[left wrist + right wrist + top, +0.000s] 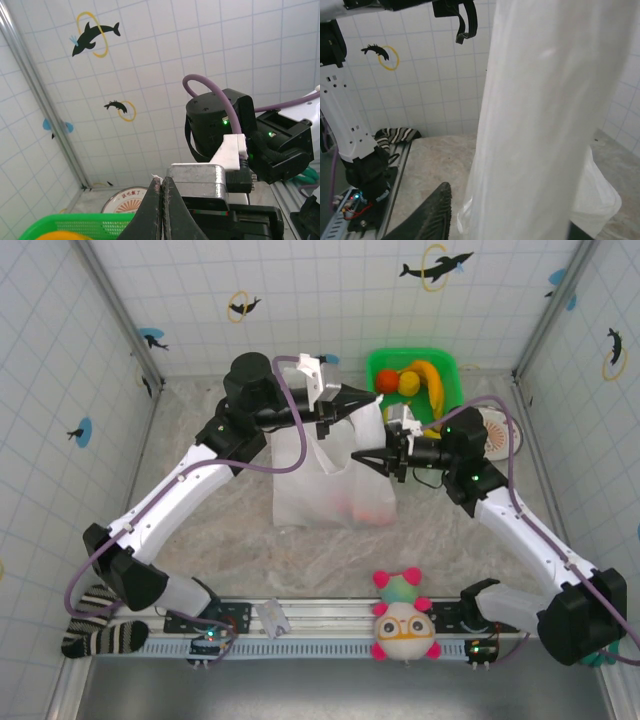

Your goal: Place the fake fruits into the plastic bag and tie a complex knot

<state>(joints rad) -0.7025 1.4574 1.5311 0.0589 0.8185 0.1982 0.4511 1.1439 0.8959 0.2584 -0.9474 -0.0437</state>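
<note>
Both my left gripper [161, 187] fingers pinch the bag [330, 480] top; its wall hangs upright between my spread right gripper [509, 212] fingers, so right is nearer.

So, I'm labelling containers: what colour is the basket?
Bright green basket, clearest from the top camera.

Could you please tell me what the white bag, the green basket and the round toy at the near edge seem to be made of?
Plastic bag: thin white plastic film, semi-translucent; a reddish shape shows through. Green basket: likely rigid moulded plastic, with a glossy bright rim. Plush toy: seems soft fabric, matt and fuzzy-edged.
</note>
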